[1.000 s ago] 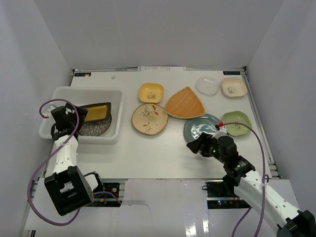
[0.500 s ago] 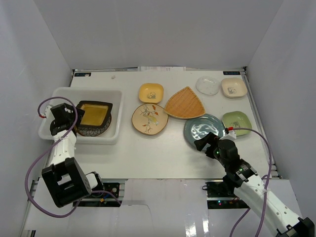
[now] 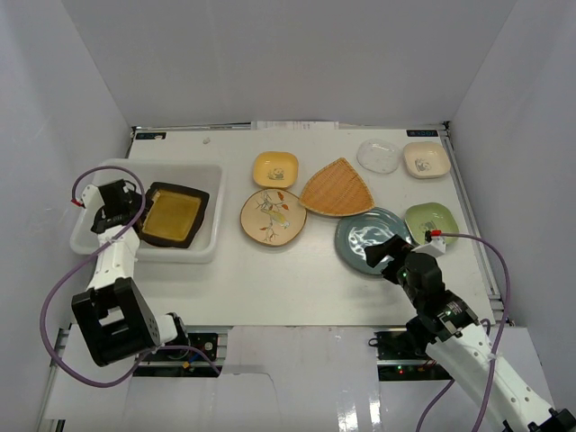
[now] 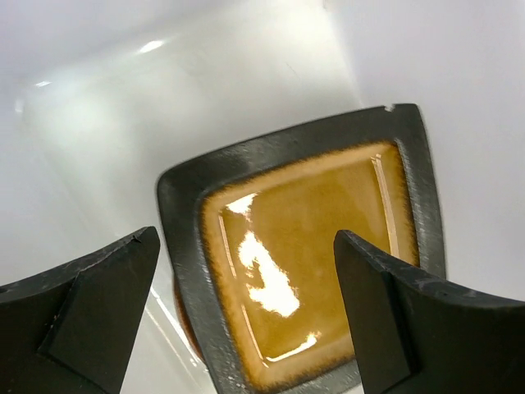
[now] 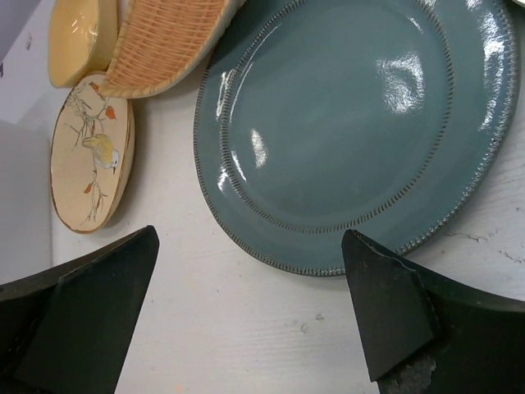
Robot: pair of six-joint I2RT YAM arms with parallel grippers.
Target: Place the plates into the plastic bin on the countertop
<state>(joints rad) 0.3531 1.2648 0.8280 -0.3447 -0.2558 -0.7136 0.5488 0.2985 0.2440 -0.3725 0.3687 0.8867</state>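
Now the left gripper [image 4: 246, 254] hovers, jaws wide apart and empty, over the dark square plate [image 3: 174, 214] lying flat inside the plastic bin [image 3: 162, 165]. Well right of the bin, the right gripper [image 5: 250, 238] gapes just as wide, gripping nothing, above the teal plate [image 5: 353, 123] on the countertop [image 3: 270, 279].

Bare white tabletop [image 3: 279, 274] lies open along the near and left edges of the round teal plate [image 3: 364, 234]. The orange woven fan-shaped plate [image 3: 337, 187] crowds its far-left rim. The green dish [image 3: 430, 222] stands just beside its right rim.
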